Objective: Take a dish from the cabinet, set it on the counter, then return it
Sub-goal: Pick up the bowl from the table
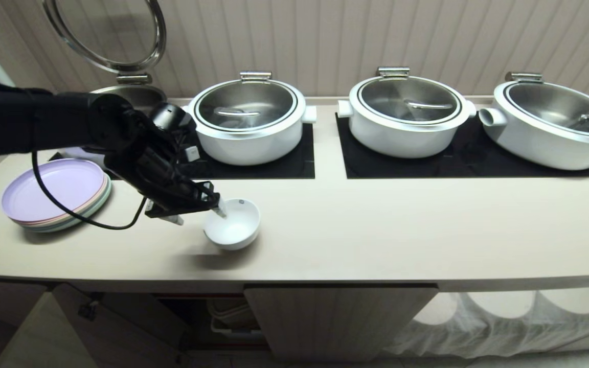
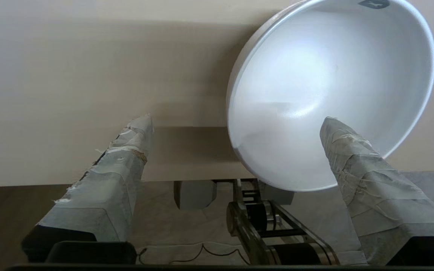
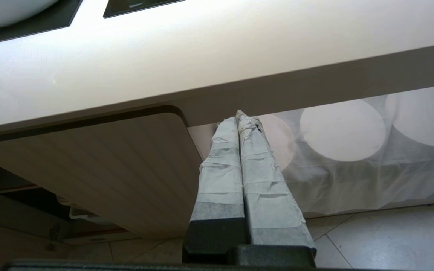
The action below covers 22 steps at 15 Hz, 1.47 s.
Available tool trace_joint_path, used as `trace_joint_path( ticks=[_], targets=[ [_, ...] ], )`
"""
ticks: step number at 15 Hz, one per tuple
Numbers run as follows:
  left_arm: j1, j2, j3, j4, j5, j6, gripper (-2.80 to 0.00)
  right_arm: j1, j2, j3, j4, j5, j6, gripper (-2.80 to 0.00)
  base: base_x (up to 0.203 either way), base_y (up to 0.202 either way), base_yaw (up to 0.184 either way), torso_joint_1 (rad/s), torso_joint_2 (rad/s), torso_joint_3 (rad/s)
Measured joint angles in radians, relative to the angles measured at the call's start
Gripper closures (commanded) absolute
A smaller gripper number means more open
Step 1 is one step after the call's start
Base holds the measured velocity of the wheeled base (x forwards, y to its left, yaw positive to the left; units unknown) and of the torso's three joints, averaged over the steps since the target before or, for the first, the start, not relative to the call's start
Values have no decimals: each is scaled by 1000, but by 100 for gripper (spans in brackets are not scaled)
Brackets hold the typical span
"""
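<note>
White, round ceramic bowl (image 1: 232, 225) sits on the cream worktop (image 1: 376, 230); the open left hand (image 1: 200, 214) straddles its rim and could tip it.

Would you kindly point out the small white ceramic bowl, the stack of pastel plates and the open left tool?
small white ceramic bowl (image 1: 233, 230): head view, inner floor.
stack of pastel plates (image 1: 51, 194): head view, top lilac plate.
left tool (image 2: 236, 128): left wrist view, midway between fingertips.
</note>
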Motion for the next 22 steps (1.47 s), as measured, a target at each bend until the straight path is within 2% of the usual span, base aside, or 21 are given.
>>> trace_joint_path(
  ticks=[3, 8, 22],
  targets=[
    [-16, 36, 2, -44, 39, 0, -280, 0, 0, 0, 0, 0, 0, 0, 0, 0, 0, 0, 0, 0],
    [-32, 82, 2, -49, 74, -2, -280, 0, 0, 0, 0, 0, 0, 0, 0, 0, 0, 0, 0, 0],
    [-34, 114, 5, -50, 74, -8, -280, 0, 0, 0, 0, 0, 0, 0, 0, 0, 0, 0, 0, 0]
  ],
)
